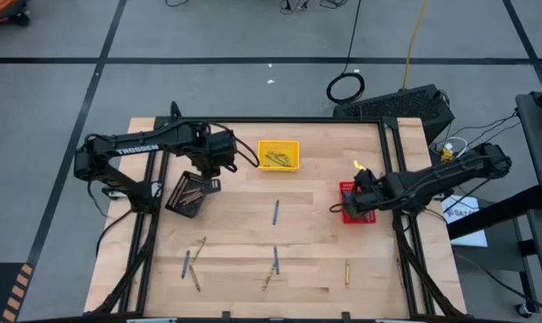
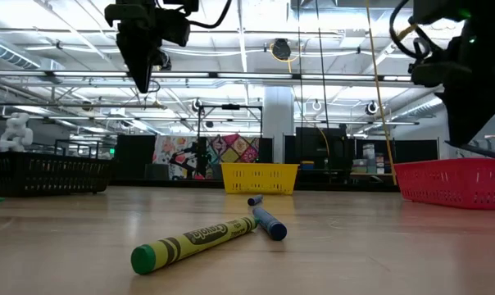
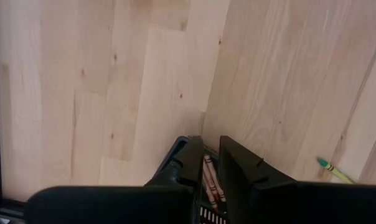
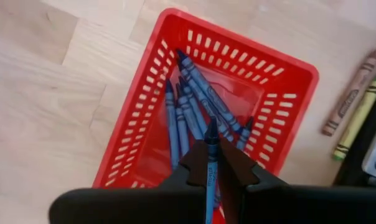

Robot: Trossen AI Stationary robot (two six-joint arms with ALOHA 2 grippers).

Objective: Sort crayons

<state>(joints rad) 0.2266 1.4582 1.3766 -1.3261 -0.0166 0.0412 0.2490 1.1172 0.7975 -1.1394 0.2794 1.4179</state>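
Both arms reach inward from opposite sides of the worktop, each with its wrist bent down.

The left gripper (image 1: 202, 182) hangs raised near the worktop's far-left corner, its jaws slightly open and empty. The right gripper (image 1: 354, 203) sits low by the right edge, its jaws clamped on a blue wax crayon (image 4: 211, 176).

A large industrial lab or workshop hall: grey concrete floor (image 1: 208, 36) marked with black tape lines, exposed ceiling trusses (image 2: 329, 78) with strip lights, loose black cables (image 1: 345, 87) beside the pale wooden bench (image 1: 253, 242).
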